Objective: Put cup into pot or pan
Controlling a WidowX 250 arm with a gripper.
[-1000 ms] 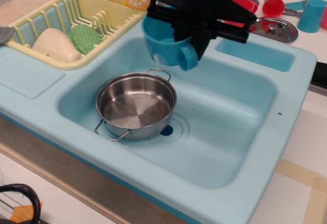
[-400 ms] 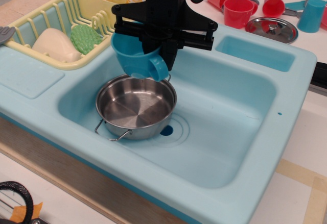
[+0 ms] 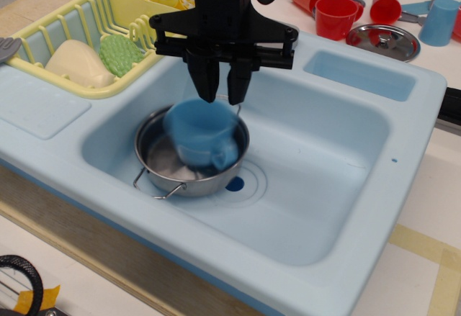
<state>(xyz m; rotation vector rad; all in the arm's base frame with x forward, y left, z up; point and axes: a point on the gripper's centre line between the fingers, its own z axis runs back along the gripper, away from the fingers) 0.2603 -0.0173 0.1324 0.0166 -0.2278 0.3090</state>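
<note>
— Pale counter (image 3: 425, 208) all round, light-blue sink (image 3: 338, 208) sunk into it. Looking at the hand (image 3: 222, 94) first: black, hanging straight above the pan (image 3: 155, 161), fingers apart and pointing down, gripping nothing.

— And just below?

— Blurred, so probably dropping or just landing: the cup (image 3: 200, 134), mouth up and tipped a little, loop handle toward the camera, sitting inside the pan's rim. Clear of the fingers, with a gap showing between. Hard to say whether settled on the pan floor yet.

— Handling, by the look of it?

— Light and stiff, thin moulded plastic, smooth enough to slip. Likely to bounce or rock on bare steel. Best taken by pinching the rim wall on the side away from the handle; the loop handle looks too small and round for a sure hold. Pan probably light as well, liable to skate on the sink floor if nudged.

— Further out?

— Yellow dish rack (image 3: 54, 32) on the far-left deck, holding a cream piece and a green scrubber. Red cups (image 3: 336, 16), a steel lid (image 3: 382, 40) and a small blue tumbler (image 3: 439, 20) at the back right, well apart from the pan.
</note>
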